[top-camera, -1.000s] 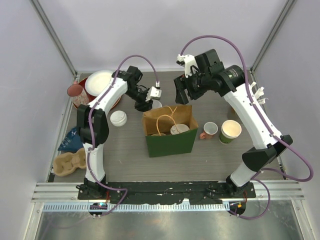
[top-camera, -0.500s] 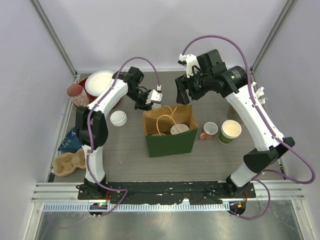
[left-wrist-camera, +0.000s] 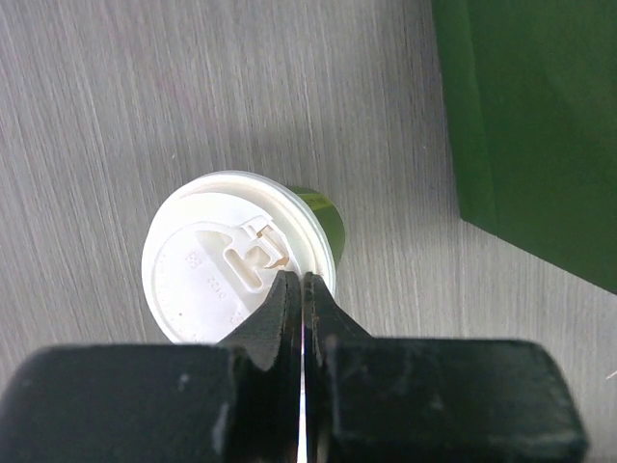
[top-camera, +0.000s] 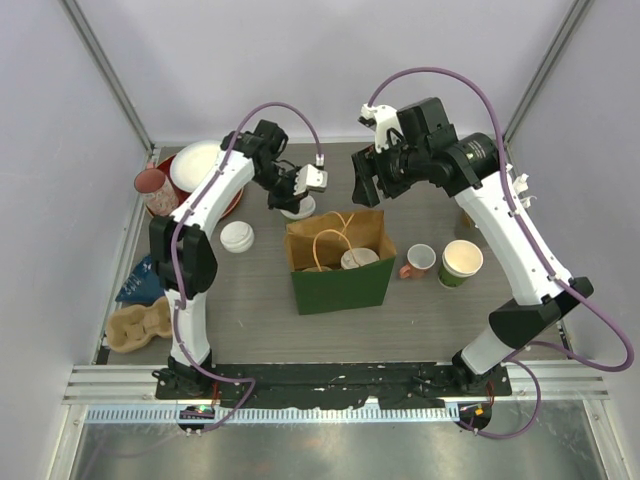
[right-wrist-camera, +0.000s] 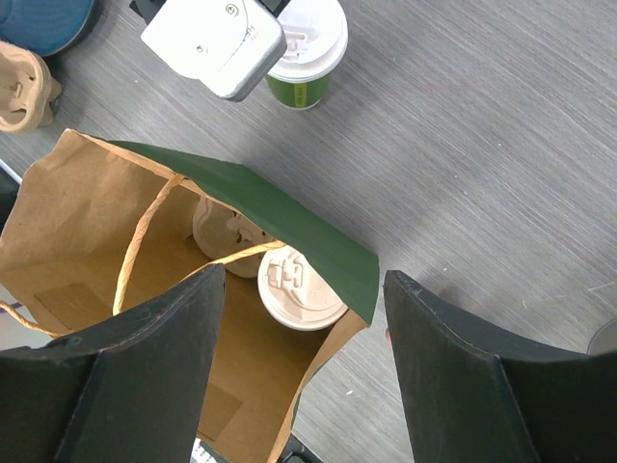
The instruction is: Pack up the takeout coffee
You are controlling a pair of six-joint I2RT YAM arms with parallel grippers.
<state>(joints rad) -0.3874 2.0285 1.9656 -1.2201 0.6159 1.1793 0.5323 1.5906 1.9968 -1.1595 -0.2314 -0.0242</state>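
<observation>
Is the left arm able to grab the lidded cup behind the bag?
Yes: the left gripper already holds the lidded cup, its fingers shut on the lid's rim.

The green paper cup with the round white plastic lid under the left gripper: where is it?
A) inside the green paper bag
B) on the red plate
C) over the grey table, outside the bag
C: the left wrist view shows the lidded green paper cup held over bare grey table, apart from the green paper bag.
</observation>
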